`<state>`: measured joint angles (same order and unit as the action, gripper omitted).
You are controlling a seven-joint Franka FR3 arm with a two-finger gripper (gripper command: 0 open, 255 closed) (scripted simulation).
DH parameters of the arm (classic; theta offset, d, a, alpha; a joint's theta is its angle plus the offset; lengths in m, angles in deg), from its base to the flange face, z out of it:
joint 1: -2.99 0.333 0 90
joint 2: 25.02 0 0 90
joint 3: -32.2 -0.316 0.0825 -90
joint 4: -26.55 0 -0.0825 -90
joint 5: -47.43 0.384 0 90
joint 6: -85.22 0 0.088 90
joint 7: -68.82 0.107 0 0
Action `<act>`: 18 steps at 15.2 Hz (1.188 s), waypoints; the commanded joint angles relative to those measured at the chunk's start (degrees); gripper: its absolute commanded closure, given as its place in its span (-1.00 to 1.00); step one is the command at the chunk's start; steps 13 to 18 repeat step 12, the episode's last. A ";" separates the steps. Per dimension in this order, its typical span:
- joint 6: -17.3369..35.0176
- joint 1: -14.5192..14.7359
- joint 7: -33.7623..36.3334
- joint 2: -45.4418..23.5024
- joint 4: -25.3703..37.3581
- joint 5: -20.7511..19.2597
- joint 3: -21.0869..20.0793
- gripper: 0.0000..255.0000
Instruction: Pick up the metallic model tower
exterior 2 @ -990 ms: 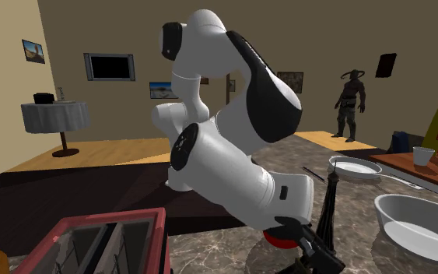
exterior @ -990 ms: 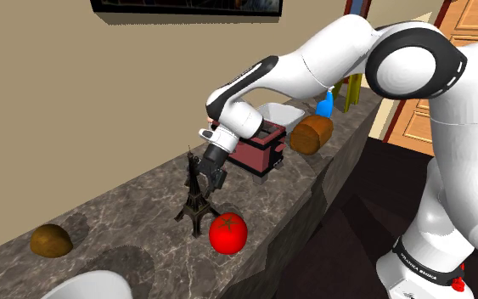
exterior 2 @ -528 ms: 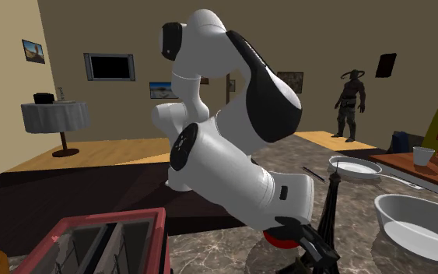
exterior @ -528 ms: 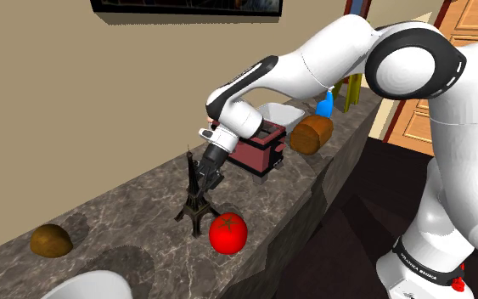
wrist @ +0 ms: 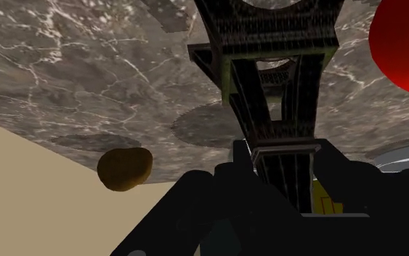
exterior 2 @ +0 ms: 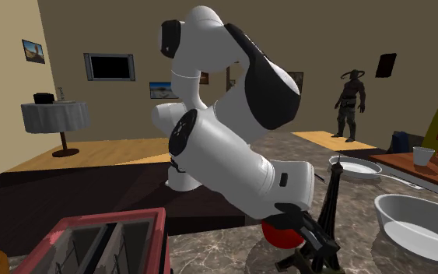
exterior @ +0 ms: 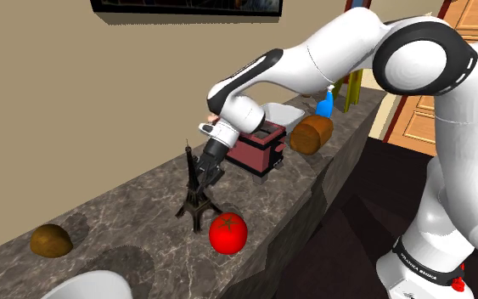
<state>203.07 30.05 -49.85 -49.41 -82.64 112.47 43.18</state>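
Observation:
A dark metal model tower (exterior: 196,188), shaped like the Eiffel Tower, stands upright over the marble counter (exterior: 126,212) beside a red tomato (exterior: 227,233). My black gripper (exterior: 209,168) is shut on its upper shaft from the side. The wrist view looks down the tower (wrist: 268,87) to its spread legs, and the gripper (wrist: 284,156) clasps the narrow shaft between both fingers. In the second exterior view the tower (exterior 2: 332,194) rises above the gripper (exterior 2: 318,243), whose hand hides the tower's middle. Its feet seem to hang just above the counter.
A maroon toaster (exterior: 258,146), a brown loaf (exterior: 312,134), a white tub (exterior: 281,113) and a blue spray bottle (exterior: 324,104) stand behind the arm. A brown round object (exterior: 51,240) and a white bowl (exterior: 92,284) lie toward the shoulder view's left. The wall runs close behind.
The fingers have closed on the tower's shaft. Since then the hand and the tower have risen a little, and the forearm has lifted.

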 commanded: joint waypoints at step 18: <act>-2.78 0.51 5.76 5.06 0.86 -3.49 0.93 1.00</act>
